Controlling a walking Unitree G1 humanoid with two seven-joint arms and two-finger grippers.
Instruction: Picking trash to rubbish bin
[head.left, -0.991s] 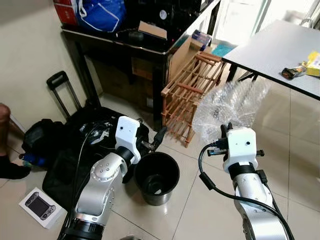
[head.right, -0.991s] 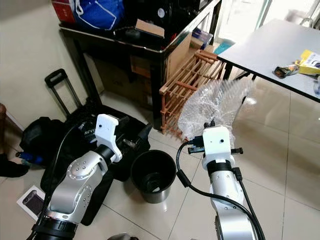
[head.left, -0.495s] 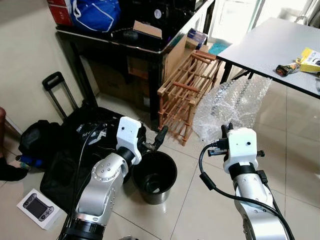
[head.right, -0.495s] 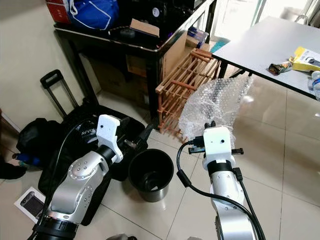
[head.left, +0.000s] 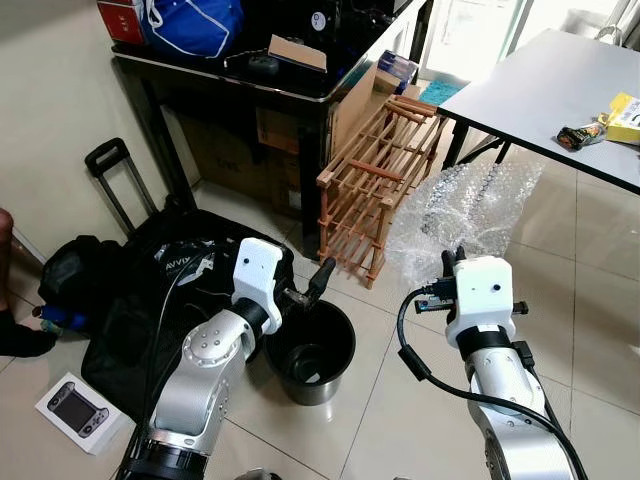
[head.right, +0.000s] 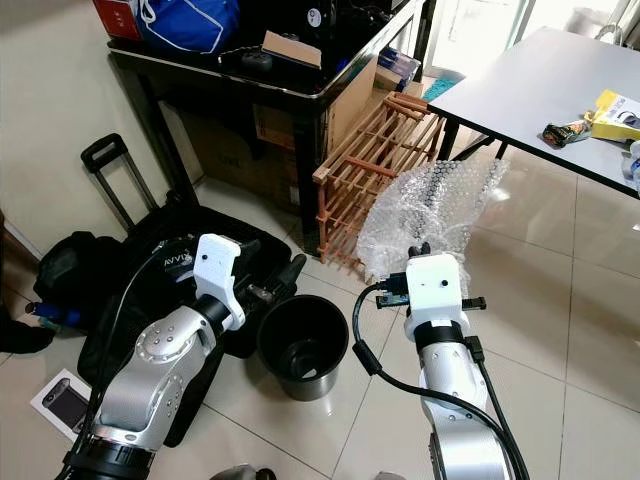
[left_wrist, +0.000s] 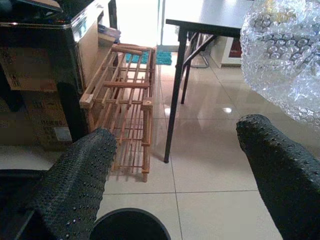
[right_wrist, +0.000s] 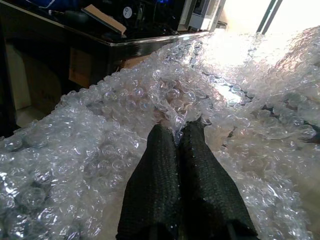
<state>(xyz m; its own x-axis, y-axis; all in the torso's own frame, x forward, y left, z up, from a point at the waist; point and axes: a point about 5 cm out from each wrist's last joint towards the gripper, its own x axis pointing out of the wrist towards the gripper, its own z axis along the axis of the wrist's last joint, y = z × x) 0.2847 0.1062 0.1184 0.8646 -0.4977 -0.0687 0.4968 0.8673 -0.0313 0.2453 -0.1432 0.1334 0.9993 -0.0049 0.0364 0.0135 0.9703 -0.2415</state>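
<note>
A crumpled sheet of clear bubble wrap (head.left: 462, 210) hangs in the air in front of my right arm, to the right of the bin. My right gripper (right_wrist: 176, 131) is shut on the bubble wrap, its two black fingers pressed together into the plastic. A black round rubbish bin (head.left: 312, 349) stands on the tiled floor between my arms, with a small pale scrap at its bottom. My left gripper (head.left: 308, 284) is open with nothing in it, held just over the bin's far rim (left_wrist: 129, 222).
A wooden rack (head.left: 375, 180) leans against a black cabinet (head.left: 270, 95) behind the bin. A light grey table (head.left: 550, 95) with small items stands at the right. A black suitcase and bags (head.left: 140, 290) lie at the left, with a white box (head.left: 75, 412) and a person's foot (head.left: 15, 335).
The view has shifted slightly. Both arms hold almost the same pose, with the bubble wrap still gripped on the right.
</note>
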